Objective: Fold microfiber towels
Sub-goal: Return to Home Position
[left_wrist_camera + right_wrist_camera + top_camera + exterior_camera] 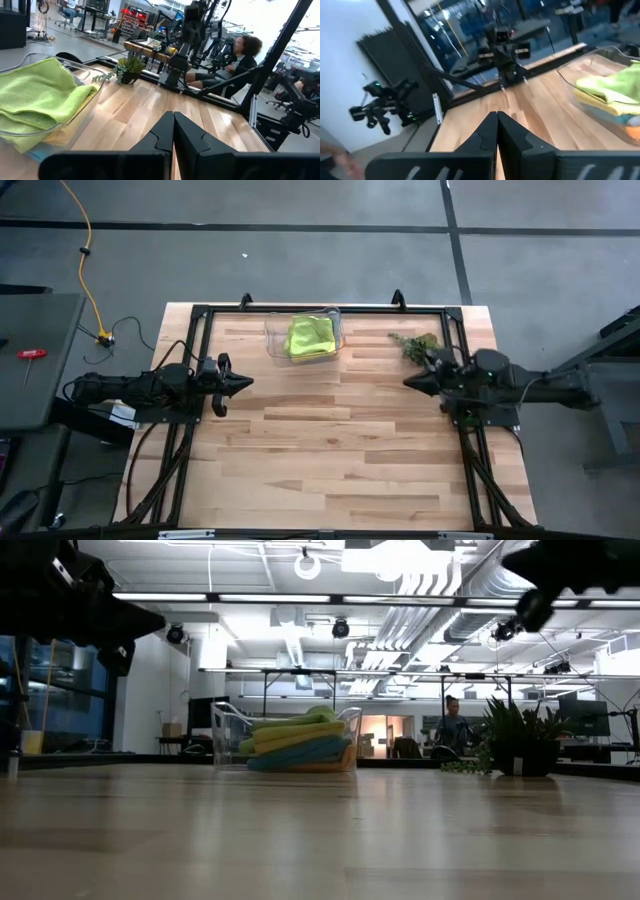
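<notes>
The microfiber towels (311, 336) lie folded in a stack inside a clear plastic tray (275, 340) at the table's far middle, lime green on top; the low view shows the stack's (298, 745) yellow, teal and orange layers beneath. My left gripper (248, 381) is shut, held above the table's left side and pointing right. My right gripper (408, 381) is shut at the right side, pointing left. Both are empty and well clear of the tray. The wrist views show each pair of fingers closed together, left gripper (173, 120) and right gripper (497, 120).
A small green plant sprig (417, 345) sits at the far right, close beside my right gripper. Bare wooden tabletop (330, 450) spreads between the arms and toward the near edge. A person sits in the room beyond the table.
</notes>
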Motion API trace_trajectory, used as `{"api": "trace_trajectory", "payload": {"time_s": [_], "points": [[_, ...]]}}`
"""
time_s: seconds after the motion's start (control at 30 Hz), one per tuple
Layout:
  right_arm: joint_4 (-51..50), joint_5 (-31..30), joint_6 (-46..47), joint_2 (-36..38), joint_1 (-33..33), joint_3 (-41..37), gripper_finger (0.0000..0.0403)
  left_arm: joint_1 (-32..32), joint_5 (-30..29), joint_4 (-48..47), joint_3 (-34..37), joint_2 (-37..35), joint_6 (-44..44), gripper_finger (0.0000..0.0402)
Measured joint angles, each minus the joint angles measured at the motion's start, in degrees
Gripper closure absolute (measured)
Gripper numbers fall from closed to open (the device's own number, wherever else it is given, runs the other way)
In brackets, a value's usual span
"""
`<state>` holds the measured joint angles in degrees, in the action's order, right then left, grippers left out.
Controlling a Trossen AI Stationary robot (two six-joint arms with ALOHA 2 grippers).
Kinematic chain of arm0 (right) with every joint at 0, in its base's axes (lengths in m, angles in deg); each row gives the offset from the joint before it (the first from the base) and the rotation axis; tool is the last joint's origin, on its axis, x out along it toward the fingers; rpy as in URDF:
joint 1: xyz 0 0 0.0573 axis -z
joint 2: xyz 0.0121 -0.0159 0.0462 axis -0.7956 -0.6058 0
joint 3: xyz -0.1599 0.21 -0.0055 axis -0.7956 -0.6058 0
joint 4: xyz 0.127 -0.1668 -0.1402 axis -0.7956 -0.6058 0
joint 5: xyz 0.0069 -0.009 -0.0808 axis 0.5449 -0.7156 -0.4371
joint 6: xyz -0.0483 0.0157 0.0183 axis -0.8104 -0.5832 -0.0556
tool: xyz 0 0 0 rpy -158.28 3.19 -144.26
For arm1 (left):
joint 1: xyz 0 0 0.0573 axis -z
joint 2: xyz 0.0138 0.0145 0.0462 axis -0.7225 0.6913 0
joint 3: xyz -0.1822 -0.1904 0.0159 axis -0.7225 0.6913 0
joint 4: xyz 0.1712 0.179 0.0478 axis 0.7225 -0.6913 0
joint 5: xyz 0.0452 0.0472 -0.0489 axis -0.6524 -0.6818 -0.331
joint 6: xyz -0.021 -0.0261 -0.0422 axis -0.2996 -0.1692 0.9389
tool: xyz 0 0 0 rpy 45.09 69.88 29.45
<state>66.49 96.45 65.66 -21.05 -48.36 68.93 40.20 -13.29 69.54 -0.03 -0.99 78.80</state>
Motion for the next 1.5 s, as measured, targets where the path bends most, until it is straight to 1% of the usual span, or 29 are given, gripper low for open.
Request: {"api": "trace_trajectory", "payload": {"time_s": [0.2, 0.23, 0.33, 0.4, 0.47, 0.57, 0.67, 1.0, 1.23, 1.5], "points": [[0.4, 0.1, -0.3, 19.4, 0.1, -12.0, 0.0403, 0.0, 0.0, 0.0, 0.0, 0.0, 0.0, 0.0401], [1.7, 0.1, -0.6, 19.8, 0.1, -13.4, 0.0403, 0.0, 0.0, 0.0, 0.0, 0.0, 0.0, 0.0401], [2.4, 1.4, -3.0, 18.4, 0.1, -15.8, 0.0403, 0.0, -0.1, 0.0, 0.0, 0.1, 0.0, 0.0401], [2.9, 1.0, -4.0, 18.5, 0.1, -17.8, 0.0403, 0.0, -0.3, 0.2, -0.1, 0.4, 0.0, 0.0401], [3.9, -0.4, -4.3, 18.8, 0.1, -19.6, 0.0403, 0.0, -0.5, 1.0, -0.1, 0.8, 0.0, 0.0401], [4.0, -3.2, -8.4, 18.7, 0.0, -19.6, 0.0403, 0.0, -0.6, 0.6, -0.1, 0.9, 0.0, 0.0401], [3.3, -6.4, -10.3, 18.3, 0.0, -19.6, 0.0403, 0.0, -0.7, 0.5, -0.1, 0.9, 0.0, 0.0401], [3.1, -7.2, -9.8, 16.2, 0.0, -19.6, 0.0403, 0.0, -0.6, 1.1, -0.1, 0.9, 0.0, 0.0401], [3.1, -7.2, -6.4, 16.1, 0.0, -19.6, 0.0403, 0.0, -0.6, 1.1, -0.1, 0.9, 0.0, 0.0401], [3.1, -7.2, -6.8, 16.1, 0.0, -19.7, 0.0403, 0.0, -0.6, 1.1, -0.1, 0.9, 0.0, 0.0401]]}}
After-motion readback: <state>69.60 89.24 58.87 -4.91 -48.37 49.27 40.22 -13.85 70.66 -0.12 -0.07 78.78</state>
